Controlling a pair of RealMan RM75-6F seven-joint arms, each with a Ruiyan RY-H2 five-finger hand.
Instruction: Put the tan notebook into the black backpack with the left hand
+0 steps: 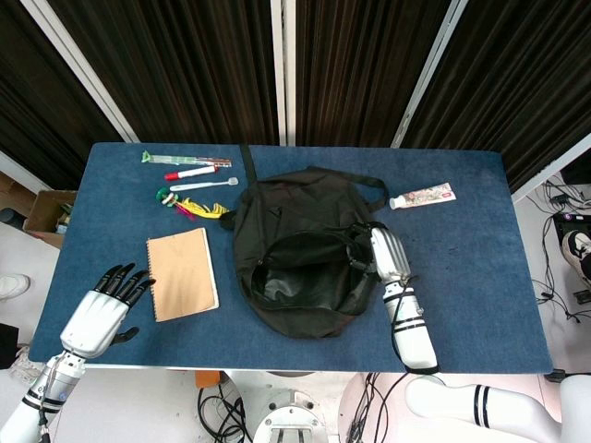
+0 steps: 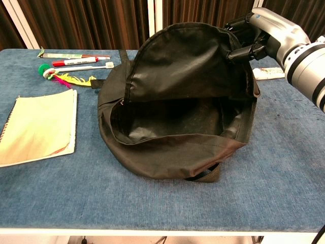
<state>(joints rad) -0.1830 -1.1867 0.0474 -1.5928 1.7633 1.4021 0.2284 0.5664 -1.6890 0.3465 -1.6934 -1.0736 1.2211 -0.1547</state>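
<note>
The left hand (image 1: 103,309) is hovering low over the near corner of the blue counter (image 1: 480,277), its dark fingers spread and holding nothing. The tan notebook (image 1: 182,273) is lying flat just beyond those fingertips, toward the middle of the counter, not touching them. Past the notebook, the black backpack (image 1: 300,254) is sitting with its mouth gaping open. The right hand (image 2: 264,35) is pinching the backpack's upper flap at the rim, lifting it. Beyond the left hand, at the far edge, a red marker (image 1: 189,172), a toothbrush (image 1: 205,185) and a feathered toy (image 1: 189,203) are lying together.
</note>
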